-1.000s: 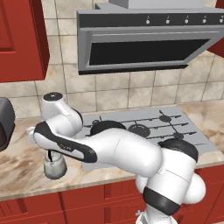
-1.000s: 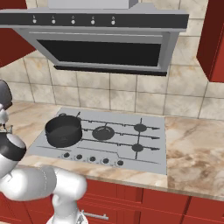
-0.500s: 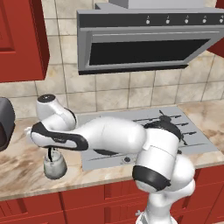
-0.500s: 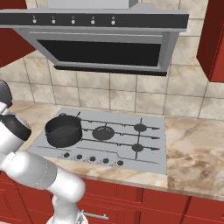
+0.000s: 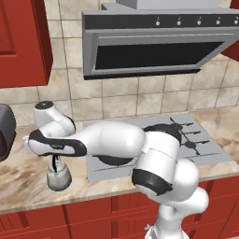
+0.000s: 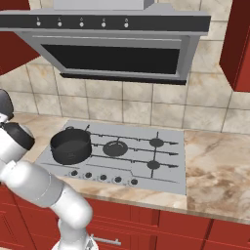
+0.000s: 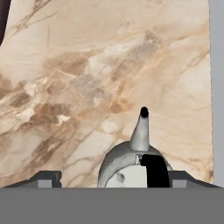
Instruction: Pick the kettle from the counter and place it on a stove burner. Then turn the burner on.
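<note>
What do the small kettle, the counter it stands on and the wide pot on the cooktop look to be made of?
The small squat silver-grey kettle looks like brushed metal: pale grey, softly shaded body and spout, with a thin black handle. The beige-brown marbled counter reads as polished stone, with darker brown veins across it. The wide black cooking pot seems to be dark matte metal or enamel; the render leaves that open.

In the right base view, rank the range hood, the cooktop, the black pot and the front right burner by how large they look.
1. Range hood, clearly widest.
2. Cooktop.
3. Black pot.
4. Front right burner, smallest.

The hood sits nearer the camera's height, so its lead over the cooktop may be partly perspective.
</note>
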